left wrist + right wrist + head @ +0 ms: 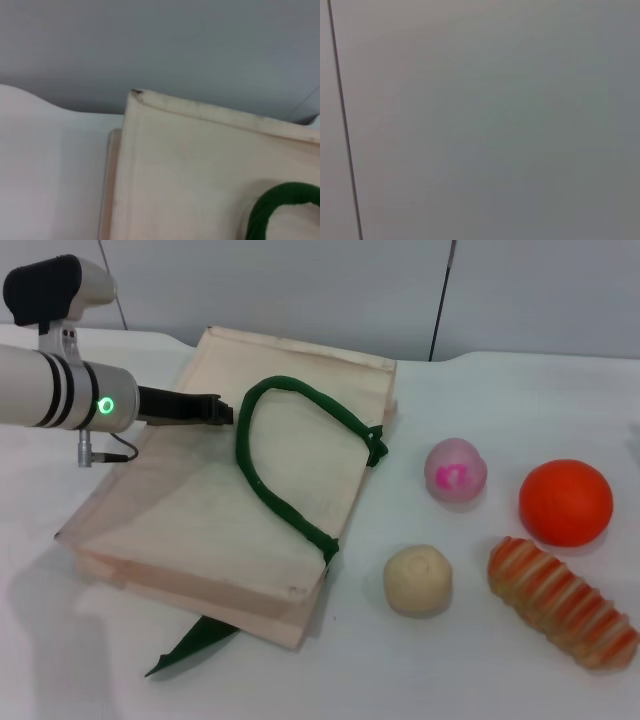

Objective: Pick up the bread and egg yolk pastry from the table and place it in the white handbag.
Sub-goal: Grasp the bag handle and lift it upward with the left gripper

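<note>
A: What is lying nearest to the robot on the counter [480, 680]?

B: The bread [560, 600] is lying at the near right, a long tan loaf with orange-brown ridges. Just beside it, toward the middle, the egg yolk pastry [418, 579] is sitting, round and pale. Nothing is touching either of them.

A: And a little farther?

B: An orange fruit [565, 502] and a pale ball with a pink mark [455, 470] are resting behind them. They are not part of the task.

A: Where is the white handbag?

B: The white handbag [190, 510] is lying flat at the left, and its dark green handle [290, 460] is making a loop on top of it. The mouth seems to be closed flat.

A: What is the left hand doing?

B: The left hand [205, 408] is hanging over the far part of the bag, near the handle loop. Its dark fingers are looking close together and are holding nothing, I think. In the left wrist view, only the far corner of the bag and a piece of the handle are showing.

A: And the right one?

B: It is not in view; its camera is facing a plain wall.

A: Which step is this, then?

B: I judge it is the very beginning, the preparing of the bag. Next, the left hand needs to take the handle and lift it, so the mouth is opening for the food.
</note>
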You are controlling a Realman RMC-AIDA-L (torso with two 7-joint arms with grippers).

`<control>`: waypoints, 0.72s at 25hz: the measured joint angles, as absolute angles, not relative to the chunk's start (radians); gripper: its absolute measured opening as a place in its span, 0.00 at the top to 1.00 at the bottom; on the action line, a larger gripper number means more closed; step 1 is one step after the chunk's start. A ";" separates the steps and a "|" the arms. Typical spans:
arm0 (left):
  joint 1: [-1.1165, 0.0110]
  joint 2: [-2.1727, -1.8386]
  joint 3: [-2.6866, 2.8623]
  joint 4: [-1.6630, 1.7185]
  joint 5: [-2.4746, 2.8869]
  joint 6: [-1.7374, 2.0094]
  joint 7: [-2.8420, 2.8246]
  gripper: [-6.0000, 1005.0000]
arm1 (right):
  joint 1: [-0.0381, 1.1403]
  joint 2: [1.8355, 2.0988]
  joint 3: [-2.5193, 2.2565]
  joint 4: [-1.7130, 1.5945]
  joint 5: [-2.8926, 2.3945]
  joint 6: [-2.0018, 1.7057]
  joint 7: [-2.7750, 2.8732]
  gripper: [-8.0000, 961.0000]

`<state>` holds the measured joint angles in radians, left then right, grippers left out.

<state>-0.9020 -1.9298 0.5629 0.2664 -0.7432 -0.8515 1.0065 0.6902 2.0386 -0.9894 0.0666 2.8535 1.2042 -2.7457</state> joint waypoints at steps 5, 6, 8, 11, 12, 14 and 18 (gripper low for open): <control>-0.909 -1.930 0.562 0.272 -0.745 -0.904 1.004 0.85 | 0.686 2.039 -0.989 0.070 2.853 1.204 -2.746 0.08; -0.911 -1.930 0.561 0.275 -0.745 -0.920 1.004 0.85 | 0.684 2.039 -0.989 0.070 2.853 1.204 -2.746 0.08; -0.913 -1.930 0.557 0.281 -0.745 -0.944 1.003 0.86 | 0.683 2.039 -0.989 0.068 2.853 1.204 -2.746 0.08; -0.916 -1.929 0.559 0.282 -0.743 -0.957 0.991 0.77 | 0.686 2.039 -0.989 0.067 2.853 1.204 -2.746 0.08; -0.918 -1.928 0.561 0.282 -0.740 -0.958 0.982 0.75 | 0.688 2.039 -0.989 0.067 2.853 1.204 -2.746 0.08; -0.919 -1.927 0.562 0.282 -0.726 -0.958 0.959 0.65 | 0.689 2.039 -0.989 0.067 2.853 1.206 -2.746 0.08; -0.926 -1.926 0.563 0.280 -0.684 -0.958 0.918 0.48 | 0.689 2.039 -0.989 0.067 2.853 1.212 -2.746 0.08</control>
<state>-0.9256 -1.9260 0.5625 0.2801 -0.6844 -0.9583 0.9181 0.6894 2.0386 -0.9890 0.0674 2.8531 1.2117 -2.7460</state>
